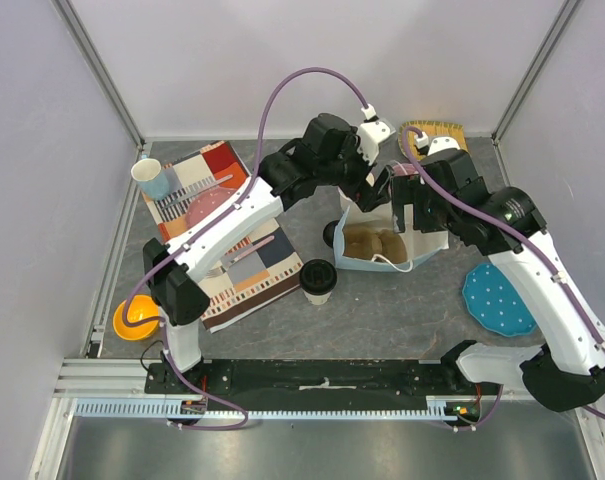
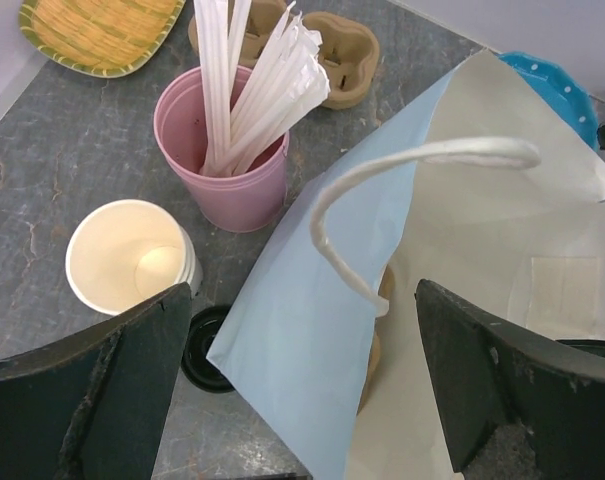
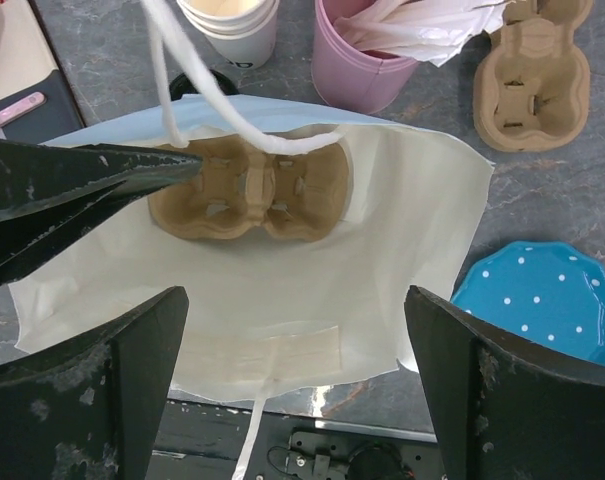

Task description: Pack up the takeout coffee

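With the light-blue paper bag (image 1: 387, 240) standing open at the table's centre, a cardboard cup carrier (image 3: 247, 188) already seated in its bottom, both arms hover over its mouth. The left gripper (image 2: 302, 385) and right gripper (image 3: 292, 375) gape wide, holding nothing. The takeout coffee (image 1: 318, 281) waits just near-left of the bag, still unpacked.

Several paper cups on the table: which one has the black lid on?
The small white cup standing alone in front of the light-blue bag, near the patterned mat. The lidless cup stack beside the pink straw cup and the blue-banded cup are open-topped.
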### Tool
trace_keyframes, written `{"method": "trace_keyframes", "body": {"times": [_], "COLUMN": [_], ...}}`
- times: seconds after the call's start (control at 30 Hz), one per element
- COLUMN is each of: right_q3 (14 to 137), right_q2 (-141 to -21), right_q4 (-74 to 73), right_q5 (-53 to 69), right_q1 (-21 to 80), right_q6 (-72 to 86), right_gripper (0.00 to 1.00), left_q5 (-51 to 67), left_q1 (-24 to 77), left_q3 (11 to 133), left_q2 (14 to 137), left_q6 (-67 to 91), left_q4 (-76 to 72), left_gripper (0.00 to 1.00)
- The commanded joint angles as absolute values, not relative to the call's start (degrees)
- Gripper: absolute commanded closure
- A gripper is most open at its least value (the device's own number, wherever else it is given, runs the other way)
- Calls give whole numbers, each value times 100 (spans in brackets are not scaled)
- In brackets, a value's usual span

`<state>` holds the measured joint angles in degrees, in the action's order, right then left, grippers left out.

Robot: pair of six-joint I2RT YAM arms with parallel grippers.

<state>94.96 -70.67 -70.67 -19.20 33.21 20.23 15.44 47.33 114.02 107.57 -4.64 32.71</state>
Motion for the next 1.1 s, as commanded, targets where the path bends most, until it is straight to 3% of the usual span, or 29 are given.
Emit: {"method": "trace_keyframes", "body": {"times": [0.0, 1.07], "right_q3": [9730, 9492], "right_q2": [-6908, -6477], "right_q4": [-6645, -5485], "right_q5": [-1671, -475], "right_q1": [3305, 3313], "right_q6": [1881, 1529], "right_gripper": [2, 2], "left_q5": [1406, 1292], "left_q1": [4729, 4606], "left_q3": [11689, 12331], "left_q2": [10424, 9949], "left_q6": [-879, -1222], "left_q4": [3366, 4078], "left_gripper": [0, 0]}}
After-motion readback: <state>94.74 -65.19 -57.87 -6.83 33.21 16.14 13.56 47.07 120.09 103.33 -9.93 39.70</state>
